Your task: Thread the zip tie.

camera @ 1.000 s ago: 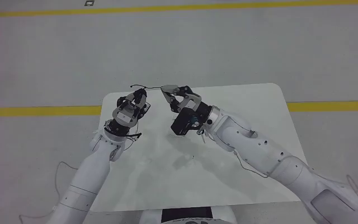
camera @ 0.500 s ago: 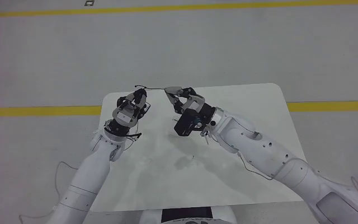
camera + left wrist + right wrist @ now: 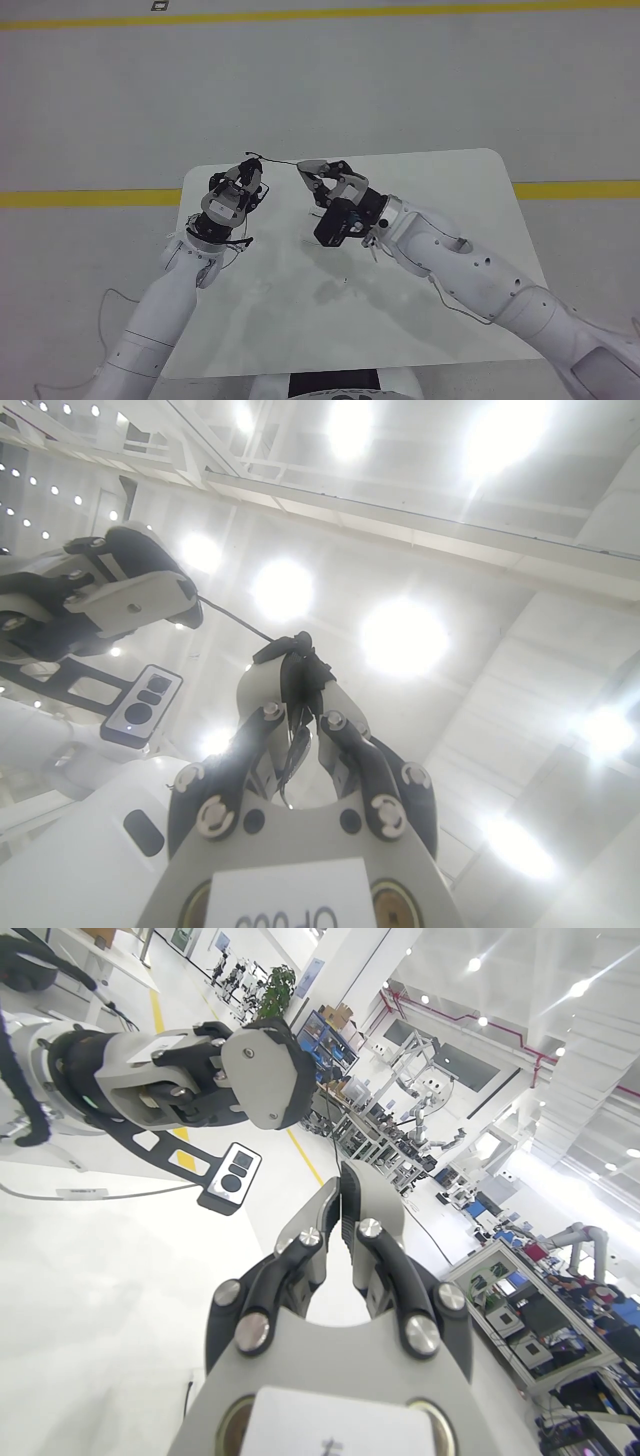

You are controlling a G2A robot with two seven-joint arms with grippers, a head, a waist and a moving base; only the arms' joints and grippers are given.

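Easing away from the left pincer (image 3: pixel 251 168), the right pincer (image 3: pixel 304 168) keeps the zip tie (image 3: pixel 275 160) stretched between them, both clamped on it above the far edge of the surface (image 3: pixel 450 200), likely tension for threading.

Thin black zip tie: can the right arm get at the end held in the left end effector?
Probably yes. The right end effector is shut on the thin black plastic zip tie, the left end effector is shut on its other end, and only open air lies between them.
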